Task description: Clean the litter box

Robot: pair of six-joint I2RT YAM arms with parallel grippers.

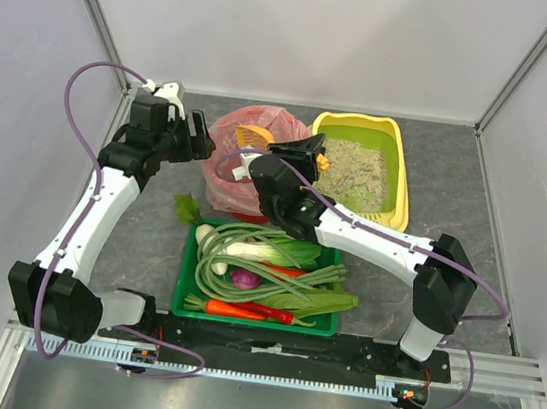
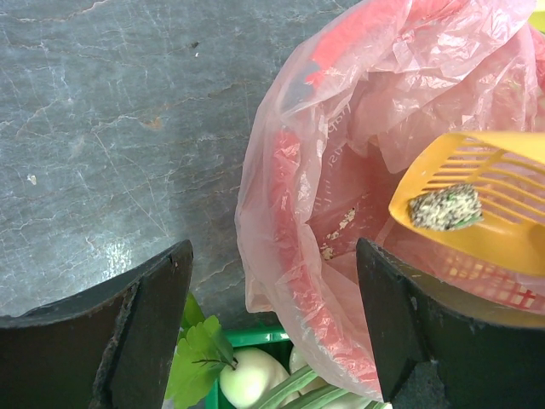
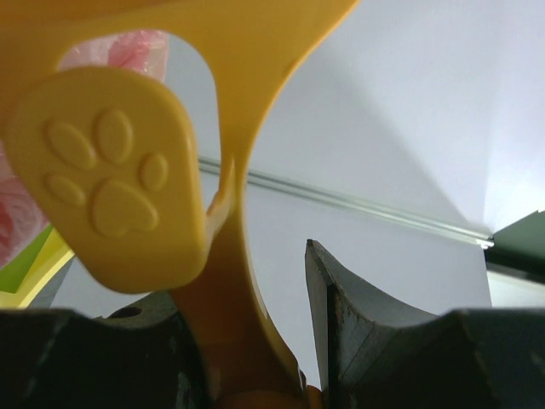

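Note:
The yellow litter box (image 1: 403, 196) with grey-beige litter (image 1: 359, 170) stands at the back right. My right gripper (image 1: 300, 155) is shut on the handle of an orange slotted scoop (image 1: 254, 136). The scoop head hangs over the red bin with its pink bag (image 1: 237, 175). In the left wrist view the scoop (image 2: 502, 221) carries a grey litter clump (image 2: 444, 207) above the bag (image 2: 341, 170). The paw-print handle end (image 3: 111, 179) fills the right wrist view, my right gripper (image 3: 255, 358) clamped below it. My left gripper (image 2: 272, 324) is open, its jaws empty in the air just left of the bag.
A green tray (image 1: 182, 283) of vegetables sits in front of the bin, its rim (image 2: 264, 338) well in front of my raised left gripper. White walls enclose the table at the back and sides. Bare grey tabletop lies left of the bin (image 2: 111, 128).

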